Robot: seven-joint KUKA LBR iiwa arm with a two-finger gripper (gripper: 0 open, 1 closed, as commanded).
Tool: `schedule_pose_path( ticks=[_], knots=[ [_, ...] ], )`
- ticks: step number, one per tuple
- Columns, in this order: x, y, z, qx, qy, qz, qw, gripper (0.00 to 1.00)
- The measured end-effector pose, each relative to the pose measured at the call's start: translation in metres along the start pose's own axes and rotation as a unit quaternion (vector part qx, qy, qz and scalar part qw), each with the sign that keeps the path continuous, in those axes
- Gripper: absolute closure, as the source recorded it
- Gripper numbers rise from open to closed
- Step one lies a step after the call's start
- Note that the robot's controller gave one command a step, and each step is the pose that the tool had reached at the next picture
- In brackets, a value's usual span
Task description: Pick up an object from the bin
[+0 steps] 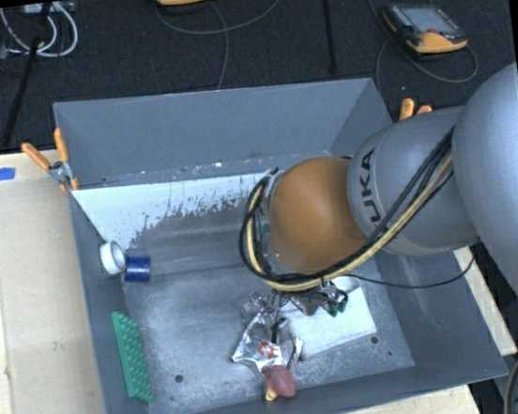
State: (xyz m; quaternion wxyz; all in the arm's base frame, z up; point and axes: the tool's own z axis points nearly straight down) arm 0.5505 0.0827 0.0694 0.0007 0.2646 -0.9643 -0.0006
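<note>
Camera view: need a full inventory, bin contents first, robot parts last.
bin: 1, grey metal, middle of the view
small cylinder: 1, white with a blue end, lying by the left wall
textured strip: 1, green, along the left wall towards the front corner
crumpled wrapper: 1, silver foil, front-middle of the floor
small lump: 1, dark red, at the front wall just below the wrapper
flat sheet: 1, white, right of the wrapper
arm: 1, grey, reaching in from the right
wrist cover: 1, orange, cables looped round it
end effector: 1, dark, under the cover, right over the wrapper
</note>
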Motion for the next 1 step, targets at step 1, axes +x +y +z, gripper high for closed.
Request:
schedule_pose_path(
  ticks=[1],
  knots=[
    [0.0028,0.0096,-0.1353,0.002,-0.0046,-0.02,0.9998,1.0]
  ],
)
